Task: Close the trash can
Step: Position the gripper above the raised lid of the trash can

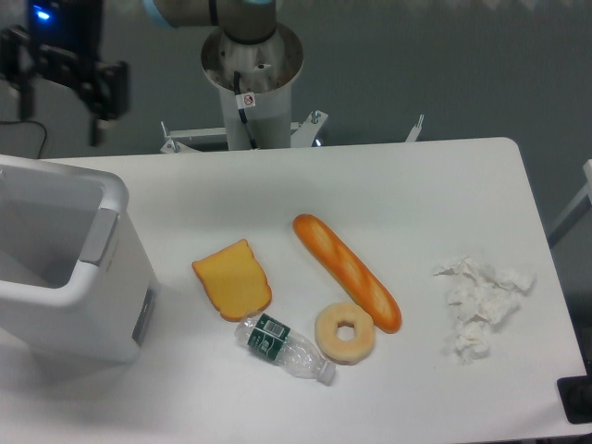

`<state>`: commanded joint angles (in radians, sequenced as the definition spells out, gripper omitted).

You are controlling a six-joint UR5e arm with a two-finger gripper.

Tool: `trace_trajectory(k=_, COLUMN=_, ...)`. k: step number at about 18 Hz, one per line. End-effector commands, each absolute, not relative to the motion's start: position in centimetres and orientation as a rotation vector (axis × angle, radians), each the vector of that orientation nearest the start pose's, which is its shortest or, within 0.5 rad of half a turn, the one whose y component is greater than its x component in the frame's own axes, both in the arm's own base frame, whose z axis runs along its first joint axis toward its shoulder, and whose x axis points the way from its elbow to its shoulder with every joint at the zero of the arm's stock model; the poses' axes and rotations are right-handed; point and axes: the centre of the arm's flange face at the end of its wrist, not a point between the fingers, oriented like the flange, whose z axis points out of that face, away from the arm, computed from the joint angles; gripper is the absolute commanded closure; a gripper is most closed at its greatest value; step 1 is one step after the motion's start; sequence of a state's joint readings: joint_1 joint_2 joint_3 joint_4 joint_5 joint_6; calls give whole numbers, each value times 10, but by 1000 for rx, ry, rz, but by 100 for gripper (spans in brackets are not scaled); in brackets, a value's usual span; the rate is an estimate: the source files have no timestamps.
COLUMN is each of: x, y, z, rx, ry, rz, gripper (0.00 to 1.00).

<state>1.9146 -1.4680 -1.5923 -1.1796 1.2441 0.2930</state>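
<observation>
The trash can (111, 305) is a large white boxy bin at the table's left edge, partly cut off by the frame. Its top stands open and I see down into its white inside (42, 240). A grey tab (100, 242) sits on its right rim and a grey panel (143, 314) on its right side. The lid does not show as a separate part. My gripper (60, 92) is a dark, blurred shape with a blue light at the top left, above and behind the bin and apart from it. Its jaws are not clear.
On the white table (416, 185) lie a slice of toast (232, 278), a baguette (347, 272), a doughnut (345, 332), a small plastic bottle (282, 348) and crumpled white tissue (476, 301). The robot's base column (252, 83) stands behind the table's far edge.
</observation>
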Motion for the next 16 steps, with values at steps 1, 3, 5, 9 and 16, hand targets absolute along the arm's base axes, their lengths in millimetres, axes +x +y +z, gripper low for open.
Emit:
trace_trajectory(k=1, x=4, y=509, z=576, rx=-2592, ry=58, rz=-220, gripper=0)
trace_trajectory(k=3, x=25, y=511, z=573, rx=-2601, ry=110, rz=-239, gripper=0)
trace_trajectory(k=5, x=41, y=511, z=574, rx=-2593, ry=139, rz=-246, gripper=0)
trace_trajectory(k=9, x=60, y=520, z=578, rx=-2569, ry=138, rz=-247, gripper=0)
trace_trajectory(k=16, x=54, y=549, z=575, rx=-2586, ry=53, rz=-175, gripper=0)
